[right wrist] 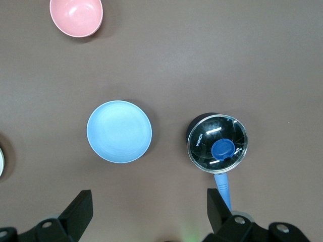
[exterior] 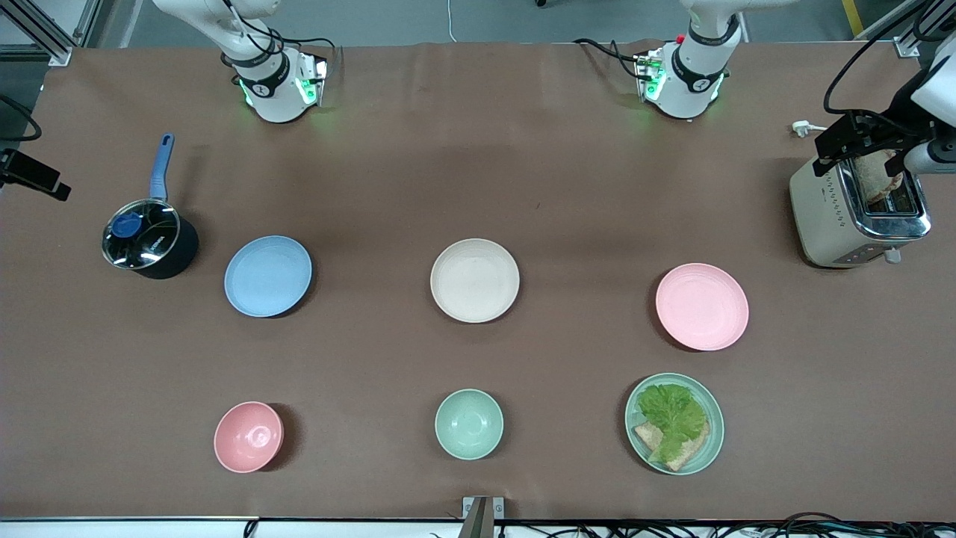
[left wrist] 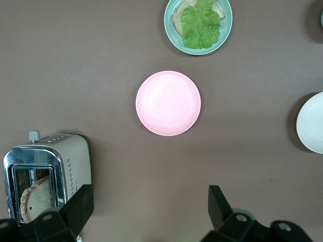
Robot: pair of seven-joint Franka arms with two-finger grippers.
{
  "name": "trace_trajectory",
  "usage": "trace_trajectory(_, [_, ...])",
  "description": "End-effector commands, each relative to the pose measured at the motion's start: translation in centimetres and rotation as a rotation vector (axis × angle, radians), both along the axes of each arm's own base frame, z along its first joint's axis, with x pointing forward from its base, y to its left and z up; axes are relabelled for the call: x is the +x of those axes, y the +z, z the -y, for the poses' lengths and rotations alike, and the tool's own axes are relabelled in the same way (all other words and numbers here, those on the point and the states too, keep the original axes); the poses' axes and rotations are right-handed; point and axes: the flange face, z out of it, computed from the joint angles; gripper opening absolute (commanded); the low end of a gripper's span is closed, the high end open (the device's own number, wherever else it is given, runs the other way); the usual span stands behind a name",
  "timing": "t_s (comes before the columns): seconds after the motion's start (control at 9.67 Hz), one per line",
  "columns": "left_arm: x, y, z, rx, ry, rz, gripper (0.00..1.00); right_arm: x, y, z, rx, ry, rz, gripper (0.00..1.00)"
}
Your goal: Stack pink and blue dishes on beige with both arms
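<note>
Both grippers high, jaws apart: left gripper (left wrist: 150, 209) over pink plate (exterior: 702, 306), right gripper (right wrist: 150, 210) over blue plate (exterior: 268, 276). I'd descend at rims, pinch edge-on, then beige plate (exterior: 475, 280).

In the left wrist view the beige plate (left wrist: 312, 122) is cut by the picture's edge, well apart from the left gripper (left wrist: 151, 207), whose fingers show only as tips. The right gripper (right wrist: 150, 210) likewise shows only fingertips, and the saucepan's handle (right wrist: 223, 188) passes beside one finger and out of sight.

Front cam high, faces the arm bases, sees the whole table (exterior: 478, 187). Both wrist cams high, looking straight down: left shares pink plate (left wrist: 168, 103) and toaster (left wrist: 48, 176); right shares blue plate (right wrist: 119, 131), saucepan (right wrist: 218, 143).
</note>
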Motion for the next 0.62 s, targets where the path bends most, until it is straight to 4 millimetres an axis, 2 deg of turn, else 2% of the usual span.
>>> trace_trajectory(0.0, [0.6, -1.1, -0.2, 0.019, -0.004, -0.042, 1.0, -1.0, 0.3, 0.1, 0.003, 0.009, 0.004, 1.0])
trace_trajectory(0.1, [0.7, -0.6, -0.4, 0.019, 0.004, -0.036, 1.0, -1.0, 0.4, 0.1, 0.003, 0.009, 0.005, 1.0])
trace_trajectory(0.21, [2.3, -1.7, -0.7, 0.043, -0.008, -0.051, 1.0, -1.0, 0.3, 0.1, 0.003, 0.009, 0.004, 1.0])
trace_trajectory(0.31, [4.0, -3.5, -1.1, 0.052, -0.024, -0.08, 1.0, -1.0, 0.3, 0.2, 0.003, 0.008, 0.004, 1.0])
trace_trajectory(0.41, [5.5, -6.2, -1.5, 0.052, -0.024, -0.098, 1.0, -0.9, 0.4, 0.2, 0.002, 0.009, 0.006, 1.0])
trace_trajectory(0.52, [6.6, -9.8, -3.2, 0.048, -0.004, -0.09, 1.0, -0.8, 0.4, 0.2, -0.008, 0.028, 0.005, 1.0])
